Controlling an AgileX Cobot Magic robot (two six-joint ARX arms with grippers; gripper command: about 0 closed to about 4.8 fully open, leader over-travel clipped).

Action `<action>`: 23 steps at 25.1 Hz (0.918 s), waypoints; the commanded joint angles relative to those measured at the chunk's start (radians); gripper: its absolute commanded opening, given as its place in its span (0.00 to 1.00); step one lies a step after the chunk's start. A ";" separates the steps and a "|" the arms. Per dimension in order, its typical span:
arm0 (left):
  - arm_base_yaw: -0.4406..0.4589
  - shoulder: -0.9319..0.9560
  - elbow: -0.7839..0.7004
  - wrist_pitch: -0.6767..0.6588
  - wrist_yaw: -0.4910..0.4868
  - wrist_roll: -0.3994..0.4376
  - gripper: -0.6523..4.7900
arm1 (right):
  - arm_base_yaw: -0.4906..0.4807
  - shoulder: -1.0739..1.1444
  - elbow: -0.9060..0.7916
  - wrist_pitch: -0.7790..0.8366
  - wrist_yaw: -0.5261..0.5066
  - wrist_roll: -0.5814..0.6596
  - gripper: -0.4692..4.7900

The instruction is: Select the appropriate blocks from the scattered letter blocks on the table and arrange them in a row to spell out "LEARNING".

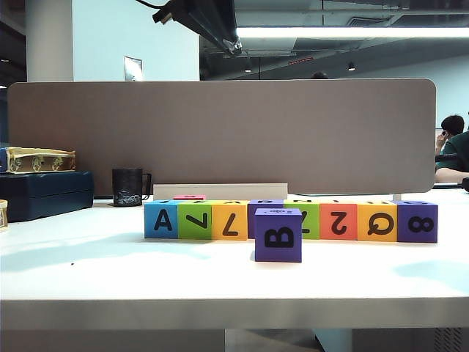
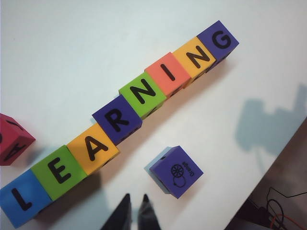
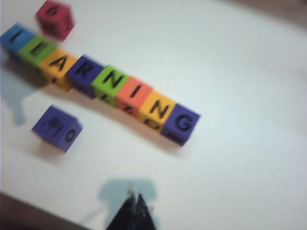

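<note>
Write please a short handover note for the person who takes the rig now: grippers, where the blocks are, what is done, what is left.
Left gripper: shut, empty, above the table near the loose purple block.
Right gripper: shut, empty, above bare table, clear of the blocks.
Blocks: eight stand in one row, side by side, top faces reading LEARNING from the blue L to the purple G.
Spares: the purple block stands alone in front of the row; a red block sits behind the L end.
Done: the word looks complete.
Left: probably nothing except to retract both arms; the spares need no move.
</note>
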 commanded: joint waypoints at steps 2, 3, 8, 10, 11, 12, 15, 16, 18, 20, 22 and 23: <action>-0.002 -0.005 0.002 0.011 0.003 0.000 0.16 | -0.067 -0.093 -0.007 0.090 0.008 0.006 0.09; -0.002 -0.005 0.002 0.011 0.003 0.000 0.16 | -0.085 -0.121 -0.018 0.119 0.008 0.006 0.09; -0.002 -0.005 0.002 0.011 0.003 0.000 0.16 | -0.176 -0.285 -0.145 0.298 0.005 0.006 0.09; -0.002 -0.005 0.002 0.011 0.003 0.000 0.16 | -0.196 -0.335 -0.203 0.340 0.003 0.009 0.09; -0.002 -0.005 0.002 0.011 0.003 0.000 0.16 | -0.204 -0.354 -0.228 0.353 0.003 0.009 0.09; -0.002 -0.005 0.002 0.011 0.002 0.000 0.16 | -0.209 -0.376 -0.259 0.368 0.003 0.009 0.09; -0.002 -0.005 0.002 0.011 0.002 0.000 0.16 | -0.224 -0.463 -0.414 0.463 -0.013 0.042 0.09; -0.002 -0.005 0.002 0.011 0.002 0.000 0.16 | -0.227 -0.481 -0.454 0.492 -0.015 0.048 0.09; -0.002 -0.005 0.002 0.011 0.003 0.000 0.16 | -0.228 -0.508 -0.518 0.539 -0.016 0.063 0.09; -0.002 -0.005 0.002 0.011 0.003 0.000 0.16 | -0.228 -0.537 -0.595 0.594 -0.033 0.082 0.09; -0.002 -0.005 0.002 0.011 0.003 0.000 0.16 | -0.220 -0.578 -0.700 0.658 -0.102 0.091 0.09; -0.002 -0.005 0.002 0.011 0.003 0.000 0.16 | -0.215 -0.587 -0.724 0.668 -0.115 0.091 0.09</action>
